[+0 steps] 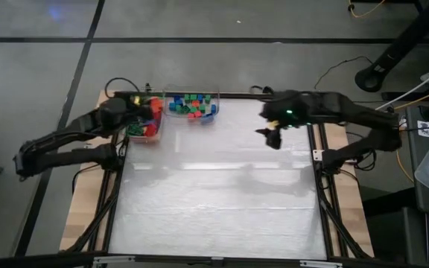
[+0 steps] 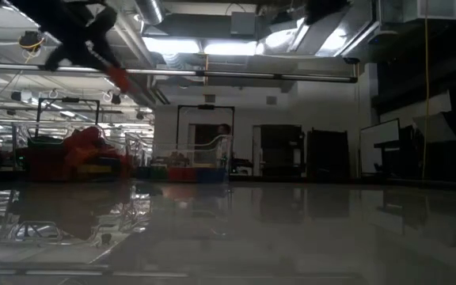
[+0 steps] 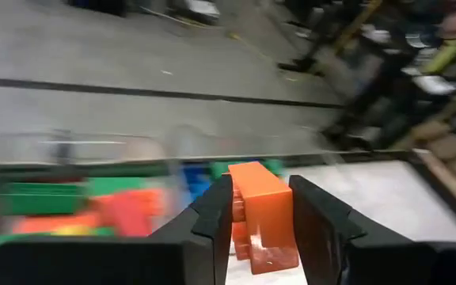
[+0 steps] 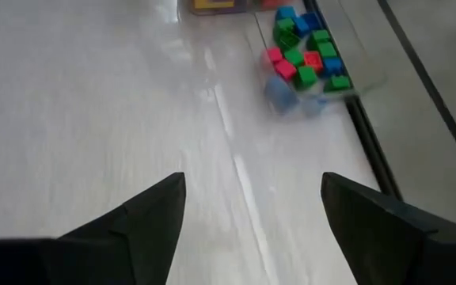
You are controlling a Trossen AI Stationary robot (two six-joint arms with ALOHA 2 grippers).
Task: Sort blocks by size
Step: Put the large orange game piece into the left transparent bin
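Two clear plastic containers sit side by side at the far edge of the white table (image 1: 214, 193). The left container (image 1: 146, 123) holds mixed red, green and yellow studded plastic blocks; the right container (image 1: 193, 105) holds small blue, green and red square blocks (image 4: 307, 47). The left gripper (image 3: 261, 226) is positioned over the left container, its two dark fingers clamped on an orange rectangular studded block (image 3: 261, 214), which is gripped by its sides. The right gripper (image 4: 252, 210) is positioned above bare table surface, well apart from the right container and to its right, with its fingers spread wide apart and nothing between them. Both dark arms extend inward from the table's outer sides.
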